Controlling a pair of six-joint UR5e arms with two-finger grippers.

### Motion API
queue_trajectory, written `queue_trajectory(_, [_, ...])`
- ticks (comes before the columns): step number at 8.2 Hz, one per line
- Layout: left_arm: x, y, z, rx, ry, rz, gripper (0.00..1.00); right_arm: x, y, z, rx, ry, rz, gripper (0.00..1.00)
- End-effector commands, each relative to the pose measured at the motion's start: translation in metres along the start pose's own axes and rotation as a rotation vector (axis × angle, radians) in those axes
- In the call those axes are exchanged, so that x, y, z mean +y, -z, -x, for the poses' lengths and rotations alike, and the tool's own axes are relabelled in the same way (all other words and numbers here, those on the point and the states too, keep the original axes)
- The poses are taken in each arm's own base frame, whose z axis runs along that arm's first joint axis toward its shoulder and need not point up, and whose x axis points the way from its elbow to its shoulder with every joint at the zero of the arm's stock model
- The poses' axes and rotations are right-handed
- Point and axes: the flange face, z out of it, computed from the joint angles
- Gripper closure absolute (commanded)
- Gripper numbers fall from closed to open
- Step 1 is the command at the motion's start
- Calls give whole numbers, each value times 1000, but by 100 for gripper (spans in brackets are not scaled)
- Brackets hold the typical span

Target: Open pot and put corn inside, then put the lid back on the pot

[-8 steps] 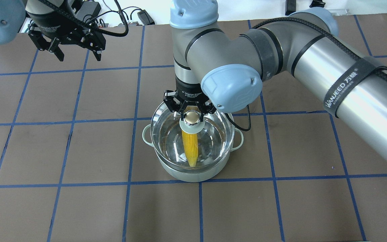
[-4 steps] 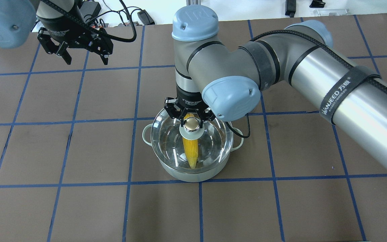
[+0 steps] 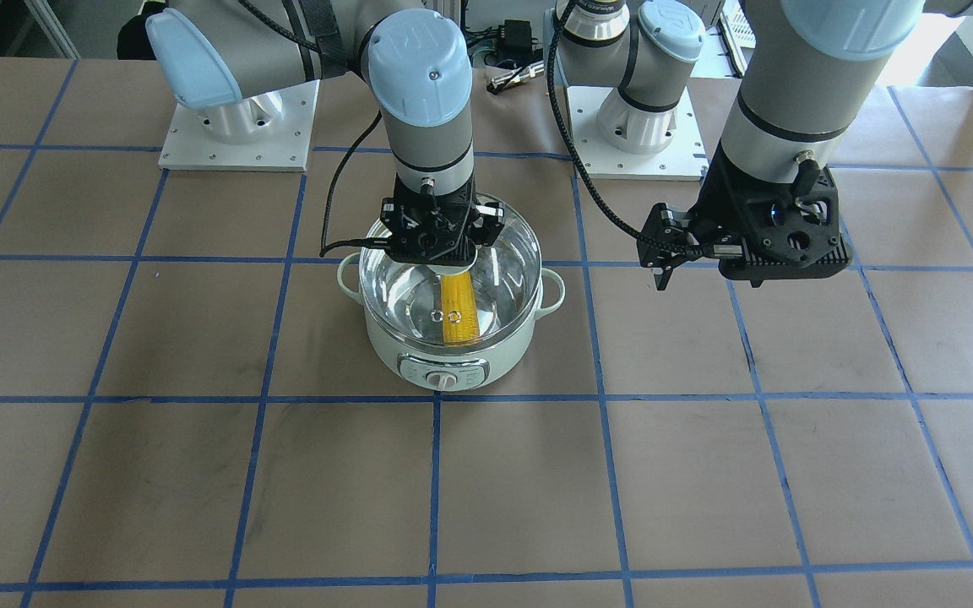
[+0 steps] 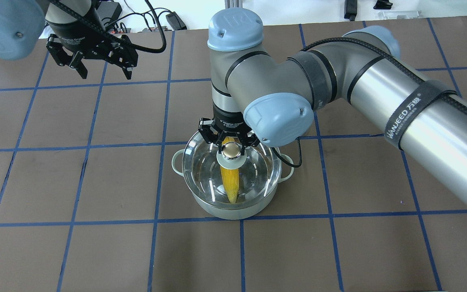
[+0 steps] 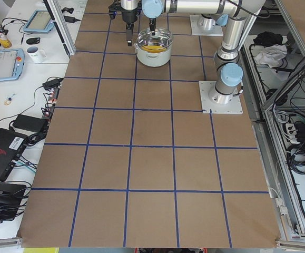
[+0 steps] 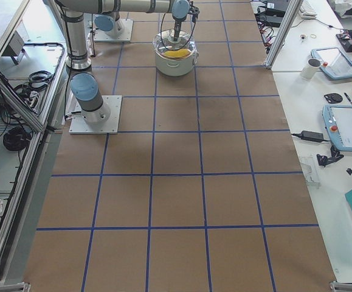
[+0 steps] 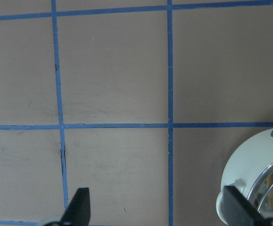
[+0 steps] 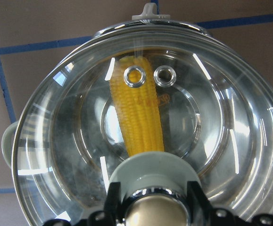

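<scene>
The pale mint-green pot (image 4: 233, 211) stands mid-table, its dial panel (image 3: 444, 376) facing away from the robot. The yellow corn (image 4: 230, 183) lies inside it, seen through the glass. The clear glass lid (image 4: 201, 172) rests on the pot's rim. My right gripper (image 4: 230, 147) points straight down and is shut on the lid's knob (image 8: 153, 209), with a finger (image 8: 113, 200) on each side. The lid's two vent rings (image 8: 149, 75) show above the corn (image 8: 138, 117). My left gripper (image 4: 103, 72) hangs open and empty above the table, far left of the pot; its fingertips (image 7: 79, 205) frame bare table.
The brown table (image 4: 95, 243) carries a blue tape grid. The pot's side handle (image 7: 230, 200) shows at the left wrist view's lower right. The arms' base plates (image 3: 237, 127) sit at the robot's edge. Cables and a power adapter (image 4: 176, 19) lie beyond the far edge.
My right gripper has lowered the lid down onto the pot's rim. My left gripper has moved slightly right, still open.
</scene>
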Motion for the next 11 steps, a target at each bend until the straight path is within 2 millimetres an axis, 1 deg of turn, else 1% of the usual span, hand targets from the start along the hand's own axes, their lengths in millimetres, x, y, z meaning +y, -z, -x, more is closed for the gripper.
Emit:
queue_trajectory(1, [2,3,1,-3,-2,-4,0,0,1,0,3,-15,-5,79])
queue_trajectory(4, [4,5,1,-2,-5,-9,0,-3,4,1,-8,-66,-40,79])
queue_trajectory(7, [3,6,1,-2,-5,-10,0,-2,5,1,0,-71,-45,79])
queue_trajectory(9, [4,5,1,-2,-5,-7,0,4,1,5,20,-79,-49,79])
queue_trajectory(11, [4,5,1,-2,-5,-6,0,4,0,7,23,-76,-50,79])
